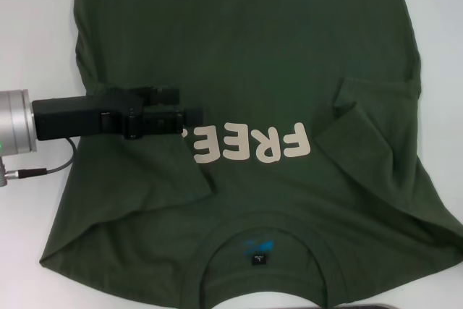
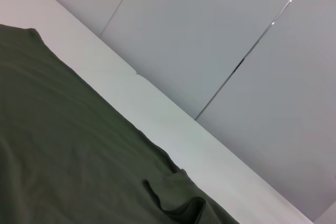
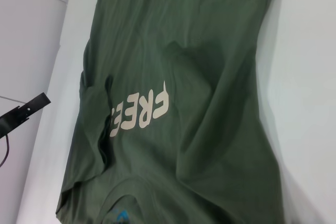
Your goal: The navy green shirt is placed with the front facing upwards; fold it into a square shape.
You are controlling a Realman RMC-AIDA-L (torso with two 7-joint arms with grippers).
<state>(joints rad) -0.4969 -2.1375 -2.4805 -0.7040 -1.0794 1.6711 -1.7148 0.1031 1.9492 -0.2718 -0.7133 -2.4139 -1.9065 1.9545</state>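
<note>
The navy green shirt [image 1: 246, 56] lies spread front-up across a white worktop [image 1: 36, 34], its round collar [image 1: 264, 247] at the near edge of the head view and its hem running out of frame at the far side. Cream lettering [image 1: 253, 144] crosses the chest, reading upside down from the robot's side; its leftmost character is partly hidden behind the left tool. A small black neck label [image 1: 258, 258] with a blue mark above it sits inside the collar. Both sleeves are already folded inward over the body: the one on the robot's right [image 1: 376, 106] lies as a creased flap beside the lettering, and the one on the left forms a diagonal fold below the arm. The left tool [image 1: 189, 117], black on a silver wrist, reaches in from the left just above the shirt's chest, its tip at the start of the lettering; its fingers are spread. The right tool itself appears in no view, though its wrist camera looks down on the shirt and lettering [image 3: 142, 111]. A pale panelled wall [image 2: 210, 35] stands beyond the worktop.
</note>
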